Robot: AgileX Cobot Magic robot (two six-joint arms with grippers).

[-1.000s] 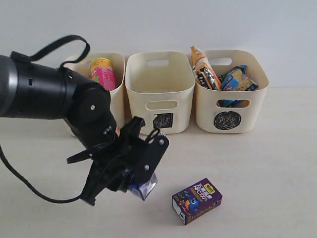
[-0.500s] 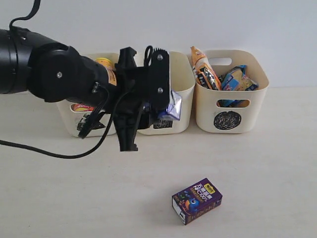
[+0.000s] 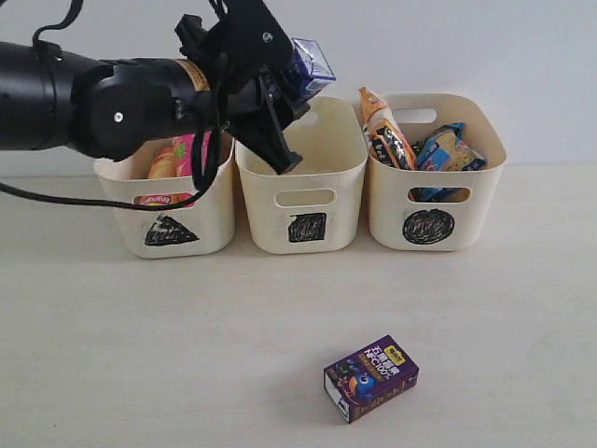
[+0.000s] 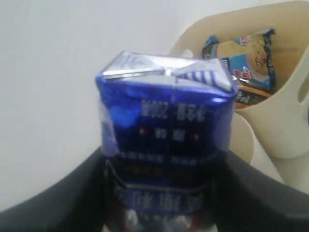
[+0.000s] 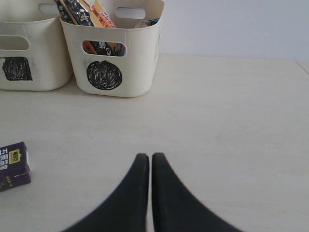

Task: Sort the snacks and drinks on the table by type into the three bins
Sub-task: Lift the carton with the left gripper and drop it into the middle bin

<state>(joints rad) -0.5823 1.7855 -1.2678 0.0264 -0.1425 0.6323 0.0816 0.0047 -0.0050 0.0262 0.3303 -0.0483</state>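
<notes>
Pinches blue carton (image 4: 164, 111) across flat, stiff sides in left gripper (image 4: 164, 166) (probably light, foil likely slick) above far edge of table (image 3: 140, 355); holds right gripper (image 5: 150, 166) pressed together.

A plain off-white wall (image 3: 504, 42) stands at the back — smooth, evenly lit.

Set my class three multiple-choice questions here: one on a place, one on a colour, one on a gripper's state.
1. The purple carton is: A in a bin; B on the table; C in a gripper.
2. The raised carton in the left gripper is: A blue and white; B pink; C orange.
3. The right gripper is: A open; B shut, empty; C shut on a packet.
Answers: B, it lies on bare tabletop; A, blue sides, white top; B, fingers meet, nothing between.
</notes>
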